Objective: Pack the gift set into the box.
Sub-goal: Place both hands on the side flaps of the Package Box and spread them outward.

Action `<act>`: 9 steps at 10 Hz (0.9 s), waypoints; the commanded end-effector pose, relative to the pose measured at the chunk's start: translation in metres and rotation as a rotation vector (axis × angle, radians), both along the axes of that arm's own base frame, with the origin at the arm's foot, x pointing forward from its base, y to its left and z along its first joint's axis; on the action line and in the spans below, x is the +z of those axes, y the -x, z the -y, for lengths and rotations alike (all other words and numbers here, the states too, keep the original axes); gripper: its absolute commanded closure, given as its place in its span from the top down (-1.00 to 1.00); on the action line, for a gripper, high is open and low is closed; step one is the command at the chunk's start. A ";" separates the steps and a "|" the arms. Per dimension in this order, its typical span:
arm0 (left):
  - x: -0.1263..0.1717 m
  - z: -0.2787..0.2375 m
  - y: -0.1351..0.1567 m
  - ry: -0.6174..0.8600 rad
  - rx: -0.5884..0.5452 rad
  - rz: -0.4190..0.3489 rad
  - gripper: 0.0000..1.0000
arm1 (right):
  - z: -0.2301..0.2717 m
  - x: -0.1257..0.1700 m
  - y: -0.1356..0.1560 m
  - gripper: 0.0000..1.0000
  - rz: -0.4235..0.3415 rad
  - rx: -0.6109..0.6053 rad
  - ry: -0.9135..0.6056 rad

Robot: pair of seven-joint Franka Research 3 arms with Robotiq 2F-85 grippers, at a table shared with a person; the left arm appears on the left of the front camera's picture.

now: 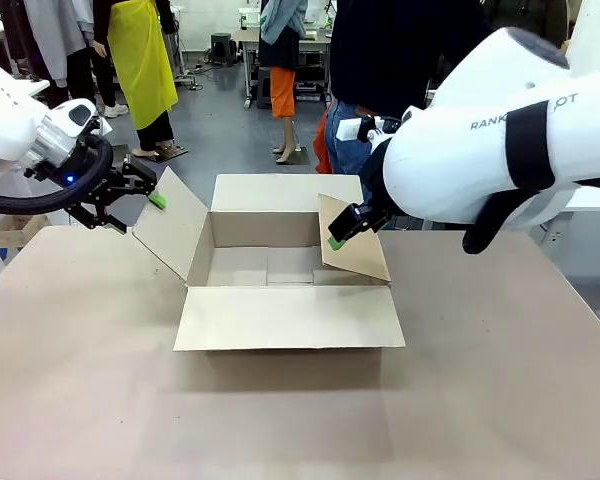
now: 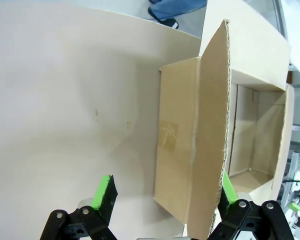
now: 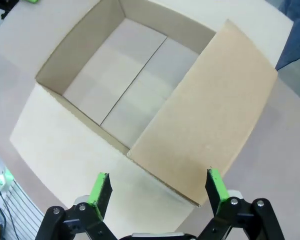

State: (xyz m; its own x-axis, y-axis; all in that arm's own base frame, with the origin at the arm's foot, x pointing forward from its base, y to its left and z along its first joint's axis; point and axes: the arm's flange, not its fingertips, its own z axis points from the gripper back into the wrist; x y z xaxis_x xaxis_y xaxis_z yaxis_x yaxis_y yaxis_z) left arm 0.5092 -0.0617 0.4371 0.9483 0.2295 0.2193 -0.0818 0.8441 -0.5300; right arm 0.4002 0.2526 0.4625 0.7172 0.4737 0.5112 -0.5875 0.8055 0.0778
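The box [image 1: 290, 318] stands open in the middle of the table, three flaps out, the right one tilted inward, and its inside bare. My left gripper [image 1: 138, 210] is open at the box's raised left flap [image 1: 170, 225]; in the left wrist view the left gripper [image 2: 166, 192] straddles that flap's corrugated edge [image 2: 212, 150], which runs close to one finger. My right gripper [image 1: 342, 235] is open at the tilted right flap [image 1: 358, 245]; in the right wrist view the right gripper [image 3: 158, 186] has that flap [image 3: 210, 110] between its green pads. The gift set is out of view.
A person [image 1: 380, 60] stands at the far side just behind the box. A small brown carton [image 1: 15, 228] sits beyond the table's left corner. Bare tabletop [image 1: 280, 420] spreads in front of the box. Other people stand farther back.
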 end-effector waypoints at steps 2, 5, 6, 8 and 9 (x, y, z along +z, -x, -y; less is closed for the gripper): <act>0.003 -0.001 0.001 -0.008 0.010 -0.007 1.00 | -0.061 0.032 -0.049 1.00 0.001 -0.057 0.121; 0.003 -0.001 0.001 -0.008 0.010 -0.007 1.00 | -0.133 0.019 -0.092 1.00 -0.079 -0.114 0.310; 0.003 -0.001 0.001 -0.008 0.010 -0.007 1.00 | -0.149 0.014 -0.101 1.00 -0.085 -0.153 0.374; 0.003 -0.001 0.001 -0.008 0.010 -0.007 1.00 | -0.165 -0.003 -0.113 1.00 -0.076 -0.262 0.512; 0.003 -0.001 0.001 -0.008 0.010 -0.007 1.00 | -0.165 -0.020 -0.120 1.00 -0.064 -0.315 0.551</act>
State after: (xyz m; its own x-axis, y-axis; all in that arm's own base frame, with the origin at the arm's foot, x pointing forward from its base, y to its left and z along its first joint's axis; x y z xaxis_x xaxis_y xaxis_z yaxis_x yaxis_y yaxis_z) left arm 0.5094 -0.0611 0.4364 0.9483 0.2306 0.2180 -0.0835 0.8440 -0.5298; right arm 0.5076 0.4025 0.4451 0.8585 0.4641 0.2182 -0.3867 0.8652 -0.3192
